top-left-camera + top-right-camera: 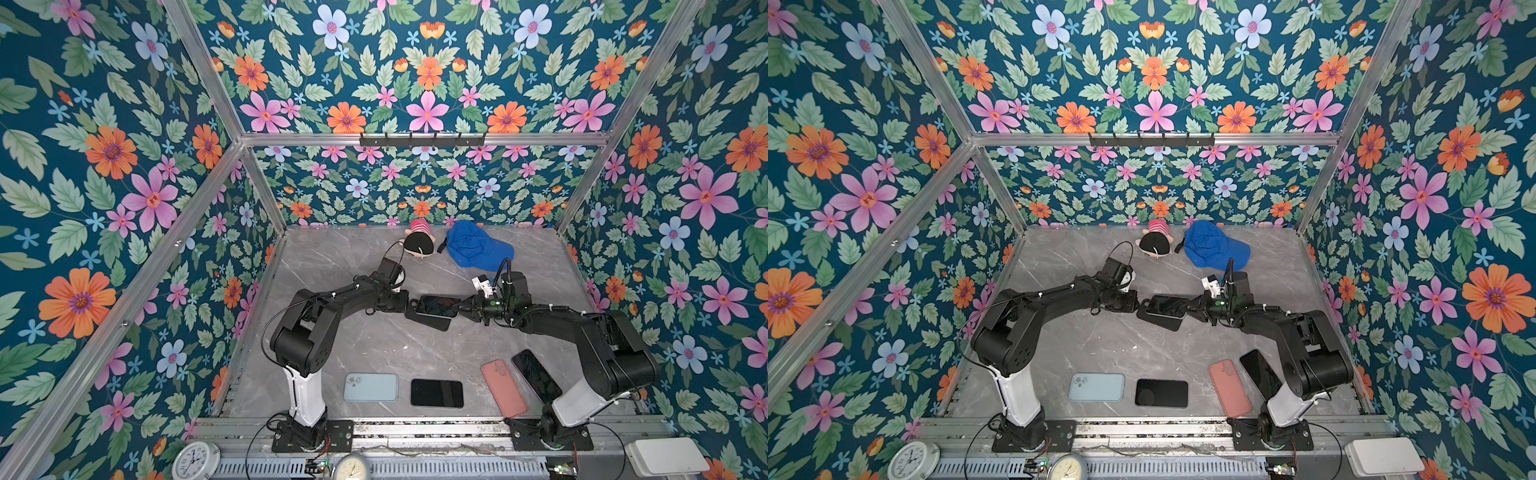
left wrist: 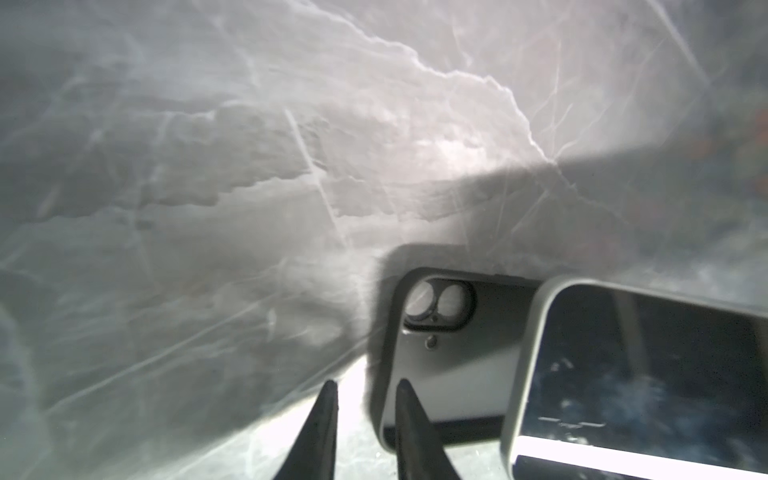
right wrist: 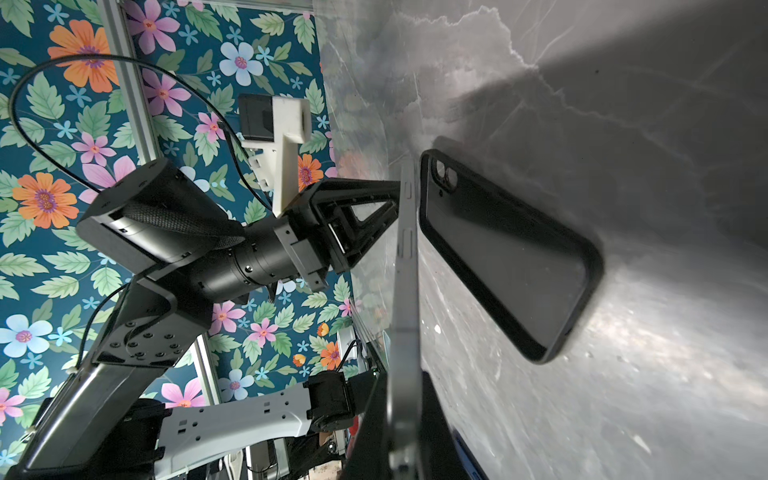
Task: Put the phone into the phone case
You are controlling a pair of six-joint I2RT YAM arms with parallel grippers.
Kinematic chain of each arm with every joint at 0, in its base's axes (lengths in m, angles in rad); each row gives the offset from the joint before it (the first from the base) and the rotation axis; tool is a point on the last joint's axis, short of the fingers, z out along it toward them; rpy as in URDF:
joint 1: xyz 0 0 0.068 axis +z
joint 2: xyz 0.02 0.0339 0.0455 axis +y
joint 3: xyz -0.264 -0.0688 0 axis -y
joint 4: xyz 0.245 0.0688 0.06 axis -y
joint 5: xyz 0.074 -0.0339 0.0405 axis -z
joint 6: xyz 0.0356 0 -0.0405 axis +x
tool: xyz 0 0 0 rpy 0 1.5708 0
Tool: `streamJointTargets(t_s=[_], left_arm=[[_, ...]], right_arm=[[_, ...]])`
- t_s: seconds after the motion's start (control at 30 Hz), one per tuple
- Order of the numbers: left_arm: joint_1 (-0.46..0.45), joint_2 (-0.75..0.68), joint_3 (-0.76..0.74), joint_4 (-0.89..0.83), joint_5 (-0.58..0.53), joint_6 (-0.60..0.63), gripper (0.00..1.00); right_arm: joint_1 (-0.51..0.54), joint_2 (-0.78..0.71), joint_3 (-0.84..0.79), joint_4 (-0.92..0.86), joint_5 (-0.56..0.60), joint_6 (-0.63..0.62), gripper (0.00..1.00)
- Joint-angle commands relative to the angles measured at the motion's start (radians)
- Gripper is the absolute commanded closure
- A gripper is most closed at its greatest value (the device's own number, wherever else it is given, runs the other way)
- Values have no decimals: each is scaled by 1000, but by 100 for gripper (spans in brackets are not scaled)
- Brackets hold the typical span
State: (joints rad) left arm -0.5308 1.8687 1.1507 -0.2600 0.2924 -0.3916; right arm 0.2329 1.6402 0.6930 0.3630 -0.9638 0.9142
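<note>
Black phone case (image 1: pixel 432 322) on worktop (image 1: pixel 374 345). Over it, right pincer (image 1: pixel 460 309) clamps the phone (image 1: pixel 437 306) by one end; left pincer (image 2: pixel 365 382) slightly parted, empty, beside case's camera corner.

The desk (image 1: pixel 374 345) is grey marble with pale veins. The walls (image 1: pixel 104 187) are dark teal, patterned with orange, pink and pale-blue flowers and green leaves. The left hand (image 1: pixel 409 306) and right hand (image 1: pixel 460 309) are black. Between them, the phone (image 1: pixel 437 306) has a glossy black screen and grey rim, above a matte black phone case (image 1: pixel 428 323). Beyond the right hand is a bright blue cap (image 1: pixel 478 245), and well to the near side of it a salmon-pink case (image 1: pixel 504 388).
</note>
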Motion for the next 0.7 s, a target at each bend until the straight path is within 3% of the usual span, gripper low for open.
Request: streamJointTargets(t_s=[0.0,0.3,0.67], left_arm=[[18,-12,-19,58,66,-36,70],[48,-22,-95,194,181,-113,62],[52,-6,-119,246,218,-137,62]], right_arm=[[6,46,12,73,-44,8,100],[22,102,16,123,-38,32,100],[23,149,18,138,-35,32,100]])
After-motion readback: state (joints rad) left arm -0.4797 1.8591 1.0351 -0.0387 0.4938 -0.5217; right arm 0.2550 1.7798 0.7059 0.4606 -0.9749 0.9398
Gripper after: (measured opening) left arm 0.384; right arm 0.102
